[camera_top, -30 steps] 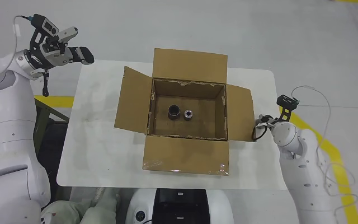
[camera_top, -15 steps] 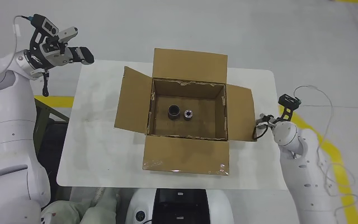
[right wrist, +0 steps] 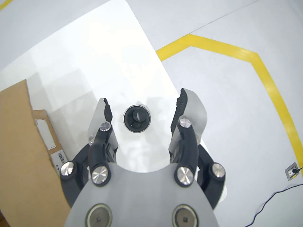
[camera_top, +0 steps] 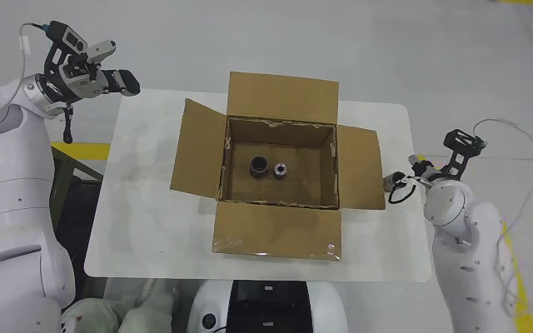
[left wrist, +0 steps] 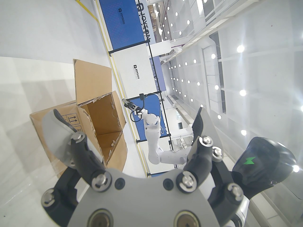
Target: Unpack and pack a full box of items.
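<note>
An open cardboard box (camera_top: 280, 162) stands in the middle of the white table (camera_top: 141, 208). Inside it lie a dark cylinder (camera_top: 260, 167) and a smaller metal part (camera_top: 279, 171). My right gripper (right wrist: 143, 99) is open above a black cylindrical part (right wrist: 136, 118) that stands on the table beside the box's right flap (right wrist: 21, 128); the fingers are apart from it. The top view shows this gripper (camera_top: 425, 166) just off that flap. My left gripper (left wrist: 127, 116) is open and holds nothing, raised over the table's far left corner (camera_top: 117, 81), with the box (left wrist: 99, 109) farther off.
The box's four flaps lie spread outward, the right one (camera_top: 360, 166) close to my right gripper. Yellow floor lines (right wrist: 267, 72) run beyond the table's right edge. Bare table (camera_top: 137, 150) lies left of the box.
My right arm has drawn back to the right, away from the box flap, and its wrist has risen. The left arm and the parts in the box have not moved.
</note>
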You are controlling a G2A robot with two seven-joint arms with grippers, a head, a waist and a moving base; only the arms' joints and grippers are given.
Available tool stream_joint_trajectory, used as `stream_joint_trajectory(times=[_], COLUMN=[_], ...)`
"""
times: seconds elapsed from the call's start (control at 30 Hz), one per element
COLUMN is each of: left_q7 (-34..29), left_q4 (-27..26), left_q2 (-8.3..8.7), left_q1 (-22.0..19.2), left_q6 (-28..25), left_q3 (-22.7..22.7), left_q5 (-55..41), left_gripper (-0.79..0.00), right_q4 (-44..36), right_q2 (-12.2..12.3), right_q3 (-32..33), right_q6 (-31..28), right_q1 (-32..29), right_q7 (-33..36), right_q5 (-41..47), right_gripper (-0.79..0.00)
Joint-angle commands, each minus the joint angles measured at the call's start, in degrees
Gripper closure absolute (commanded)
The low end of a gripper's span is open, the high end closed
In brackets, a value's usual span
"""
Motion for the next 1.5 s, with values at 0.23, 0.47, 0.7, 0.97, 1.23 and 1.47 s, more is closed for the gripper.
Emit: stream_joint_trajectory(times=[0.23,0.47,0.7,0.97,1.23,1.47], left_q7=[0.0,0.0,0.0,0.0,0.0,0.0], left_q4=[0.0,0.0,0.0,0.0,0.0,0.0], left_q2=[0.0,0.0,0.0,0.0,0.0,0.0], left_q1=[0.0,0.0,0.0,0.0,0.0,0.0], left_q6=[0.0,0.0,0.0,0.0,0.0,0.0], left_q3=[0.0,0.0,0.0,0.0,0.0,0.0], left_q5=[0.0,0.0,0.0,0.0,0.0,0.0], left_gripper=[-0.785,-0.785,-0.785,-0.785,-0.785,-0.785], right_q4=[-9.09,-13.66,-16.83,-16.21,-13.3,-7.09], right_q2=[-0.08,-0.31,-0.63,-1.05,-1.71,-2.55], right_q3=[0.05,-4.55,-11.69,-19.9,-27.14,-31.36], right_q6=[-3.5,-6.25,-10.64,-17.27,-23.18,-25.52], right_q1=[-1.08,0.73,3.37,7.12,10.54,14.63], right_q7=[1.84,3.41,5.31,9.09,11.53,12.49], right_q5=[2.18,1.56,-0.08,-1.42,-0.6,1.04], right_gripper=[-0.606,-0.631,-0.656,-0.634,-0.628,-0.665])
